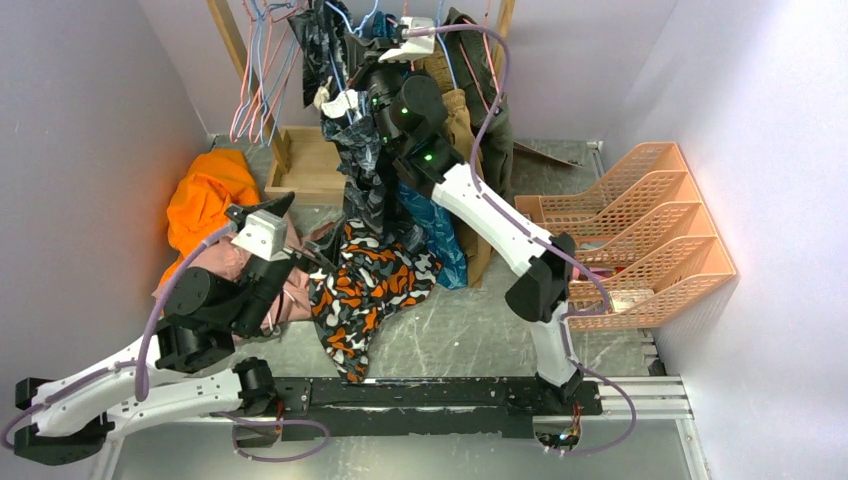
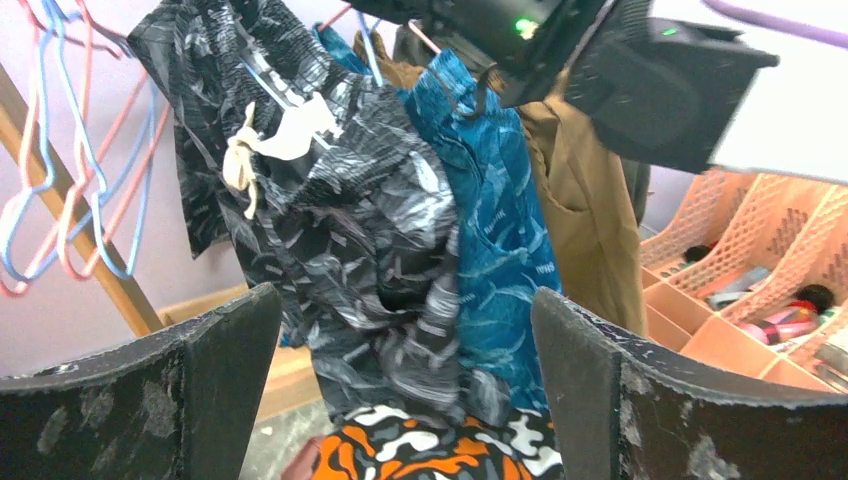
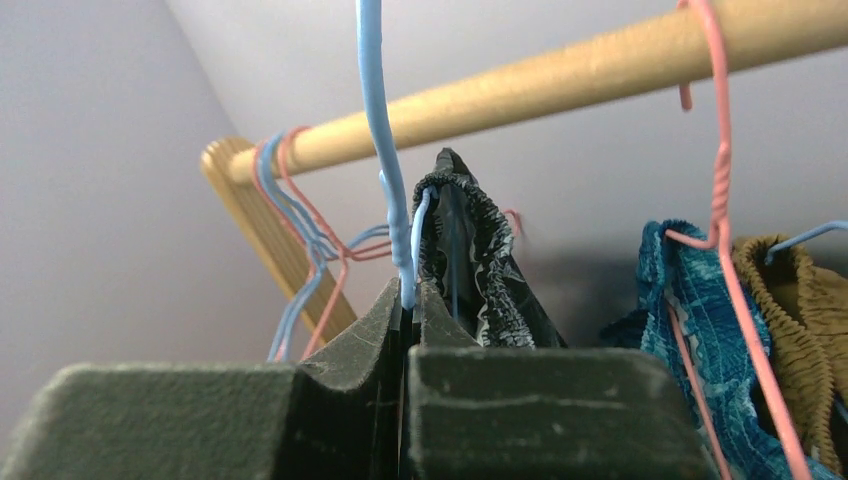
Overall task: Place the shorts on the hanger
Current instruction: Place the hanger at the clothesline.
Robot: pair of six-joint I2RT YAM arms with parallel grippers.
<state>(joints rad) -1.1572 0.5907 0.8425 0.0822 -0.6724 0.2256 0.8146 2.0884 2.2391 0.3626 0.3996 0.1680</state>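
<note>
Pale purple walls stand around a grey stone-look table [image 1: 480, 330], and a round wooden rail [image 3: 600, 65] runs across the top at the back. The dark black shorts with grey leaf marks and a cream string [image 2: 370, 230] hang down crooked and crumpled from the thin light-blue wire hanger [image 3: 383, 150], with their waist bunched over it. My right gripper [image 3: 405, 310] is up by the rail. Its fingers are pressed together on the hanger's neck, so the shorts are just behind and below it. My left gripper [image 2: 405, 300] is lower down, spread wide and holding nothing. It faces the shorts but does not touch them. The left arm is the near one. I think the hook must go on the rail next, but the hook's top is out of view. The open room is the gap between the bunch of empty pink and blue wire hangers [image 3: 300, 230] and the teal-blue patterned shorts [image 3: 690, 290]
</note>
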